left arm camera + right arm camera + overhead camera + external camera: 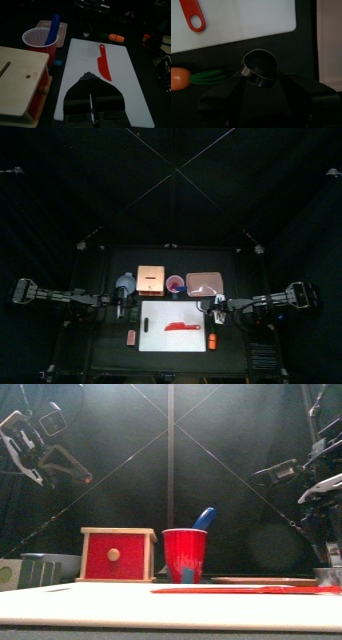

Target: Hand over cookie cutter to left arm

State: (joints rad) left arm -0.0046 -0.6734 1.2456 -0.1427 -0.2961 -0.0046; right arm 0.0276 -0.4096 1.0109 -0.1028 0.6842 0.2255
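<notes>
A round metal cookie cutter [254, 78] sits between the jaws of my right gripper [261, 72], which is shut on it. The gripper hangs low over the black table, just off the right edge of the white cutting board [244, 25]. It also shows in the top view [214, 310] and at the right of the front view [327, 566]. My left gripper [91, 76] is shut and empty. It is raised above the board's left end, at the left of the top view [122, 310] and high in the front view [70, 472].
A red knife [103, 62] lies on the board. A red cup [185, 554] with a blue tool and a wooden box [118, 554] stand behind it, next to a pink container [203, 283]. A carrot [178, 77] lies near the right gripper.
</notes>
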